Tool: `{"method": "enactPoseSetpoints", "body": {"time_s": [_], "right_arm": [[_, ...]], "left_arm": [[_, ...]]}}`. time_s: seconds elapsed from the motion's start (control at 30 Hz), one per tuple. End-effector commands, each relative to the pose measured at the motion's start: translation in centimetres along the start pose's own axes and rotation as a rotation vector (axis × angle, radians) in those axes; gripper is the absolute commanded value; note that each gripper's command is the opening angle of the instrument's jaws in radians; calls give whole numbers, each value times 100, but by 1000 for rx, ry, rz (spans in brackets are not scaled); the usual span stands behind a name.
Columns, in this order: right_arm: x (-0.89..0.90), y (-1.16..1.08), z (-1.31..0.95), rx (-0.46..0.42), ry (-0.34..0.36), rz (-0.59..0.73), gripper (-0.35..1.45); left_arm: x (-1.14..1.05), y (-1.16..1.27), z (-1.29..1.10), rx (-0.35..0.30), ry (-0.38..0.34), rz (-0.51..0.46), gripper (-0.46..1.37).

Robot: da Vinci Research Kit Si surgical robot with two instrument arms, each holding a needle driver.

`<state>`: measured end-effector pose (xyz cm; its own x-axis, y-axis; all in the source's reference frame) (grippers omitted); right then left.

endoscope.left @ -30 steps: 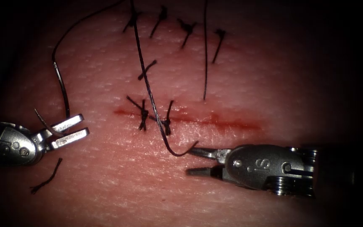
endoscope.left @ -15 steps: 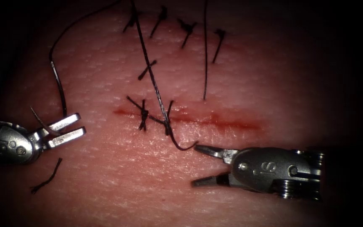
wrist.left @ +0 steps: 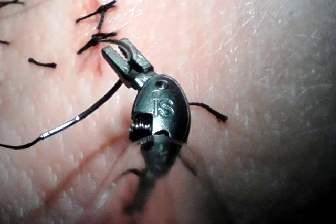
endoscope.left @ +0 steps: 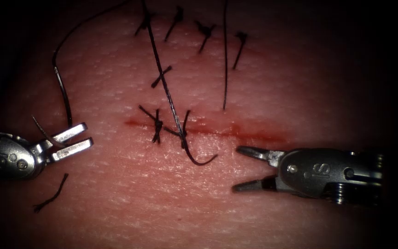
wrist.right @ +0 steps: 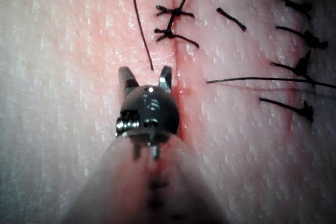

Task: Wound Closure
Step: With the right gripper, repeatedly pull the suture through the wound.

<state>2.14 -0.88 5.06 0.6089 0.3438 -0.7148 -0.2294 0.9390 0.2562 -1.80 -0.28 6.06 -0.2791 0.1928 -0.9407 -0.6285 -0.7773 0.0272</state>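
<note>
I have the left arm's silver two-jawed tool [endoscope.left: 77, 138] well off to the left of the cut, and its claw is clamped on the thin curved steel needle [endoscope.left: 50, 137]. The needle is clear of the tissue, with one slim end poking out up and to the left behind the jaws. I cannot tell how far along its curve the grip sits. From that tool a strand of dark suture thread [endoscope.left: 88, 23] climbs in a long arc towards the top. The left wrist view shows the same tool [wrist.left: 118, 51] close above the pale pink pork-belly tissue [endoscope.left: 116, 207]. The right arm's silver tool [endoscope.left: 237, 168] lies just below the right half of the straight red cut [endoscope.left: 245, 134]. Its claw is spread wide and holds nothing. The right wrist view confirms this, with both jaws of the tool [wrist.right: 145, 72] parted over bare tissue beside the cut. Two dark knotted stitches [endoscope.left: 156, 124] cross the left part of the cut. Over the right-hand one a separate thread runs up and to the left, and its curled lower end goes into the tissue just left of the open claw, not touching it. Red fluid [endoscope.left: 263, 137] marks the unstitched stretch. A short cut end of thread [endoscope.left: 51, 196] lies loose below the left tool.
</note>
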Motion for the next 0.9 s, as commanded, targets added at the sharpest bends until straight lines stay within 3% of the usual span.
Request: {"method": "enactPoseSetpoints", "body": {"time_s": [0.03,0.2,0.37,0.67,0.9], "right_arm": [[0,3,5,-5,14,-4,58],[0,4,15,21,60,-32,61],[-6,1,24,62,151,-70,61],[-7,-1,34,58,180,-111,59],[-17,-5,48,80,193,-139,57]], "left_arm": [[-2,0,0,-6,1,1,-35],[-2,0,1,-6,1,1,-35],[-2,0,0,-6,1,1,-35],[-2,1,1,-6,1,1,-35],[-1,2,1,-10,3,1,-35]]}}
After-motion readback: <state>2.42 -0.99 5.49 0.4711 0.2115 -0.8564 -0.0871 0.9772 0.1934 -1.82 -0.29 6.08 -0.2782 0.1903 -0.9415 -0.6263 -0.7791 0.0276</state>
